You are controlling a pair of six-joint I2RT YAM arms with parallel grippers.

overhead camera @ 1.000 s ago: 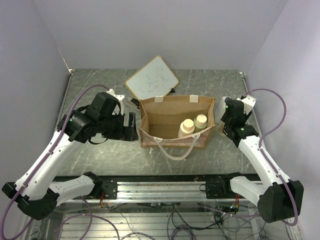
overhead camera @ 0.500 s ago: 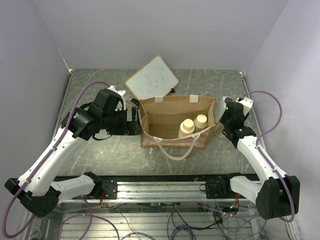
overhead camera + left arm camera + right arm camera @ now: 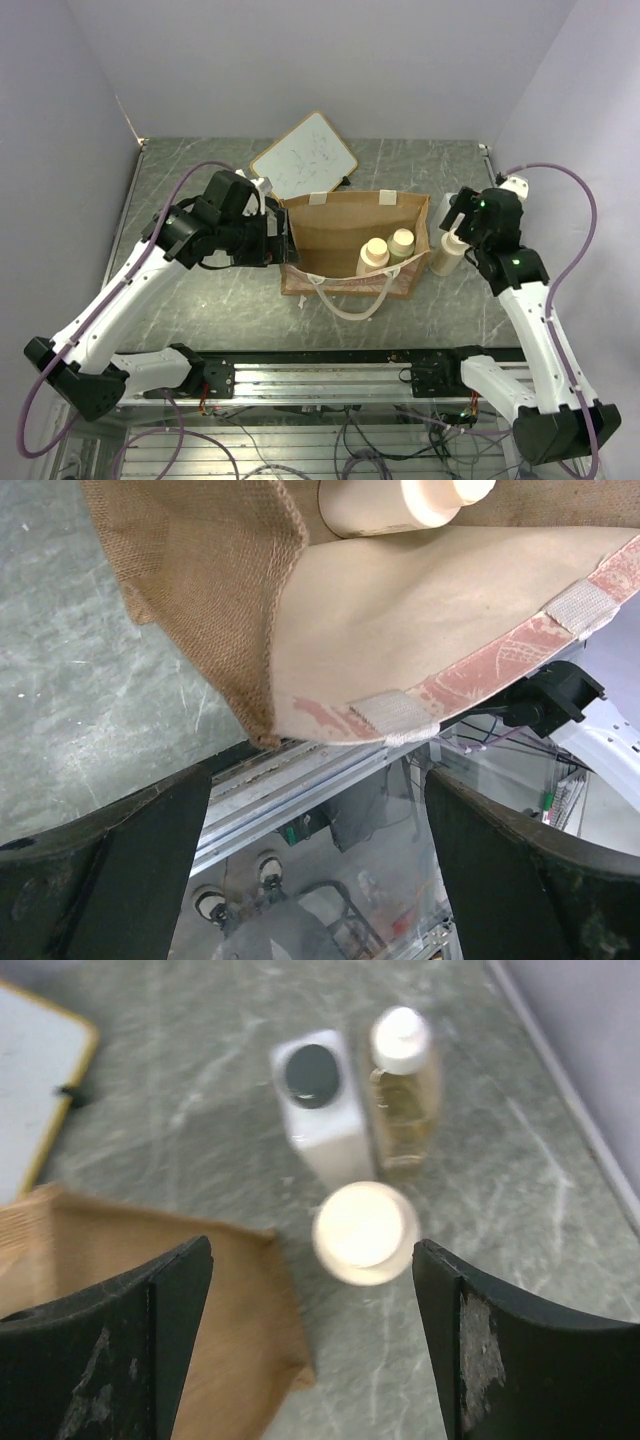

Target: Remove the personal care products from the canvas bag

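Top external view: the canvas bag (image 3: 345,232) stands open on the desk (image 3: 200,300), with some bottles inside it and some out.
Two cream-capped bottles (image 3: 375,252) stand together in the bag's right half. On the desk just right of the bag, a white bottle (image 3: 318,1100) with a dark cap and an amber bottle (image 3: 402,1090) with a white cap sit side by side. A third cream-capped bottle (image 3: 364,1232) is close in front of them. The right fingers (image 3: 520,1360) hover above these three, spread wide and empty. The left fingers (image 3: 120,870) are spread wide at the bag's left end, gripping nothing.
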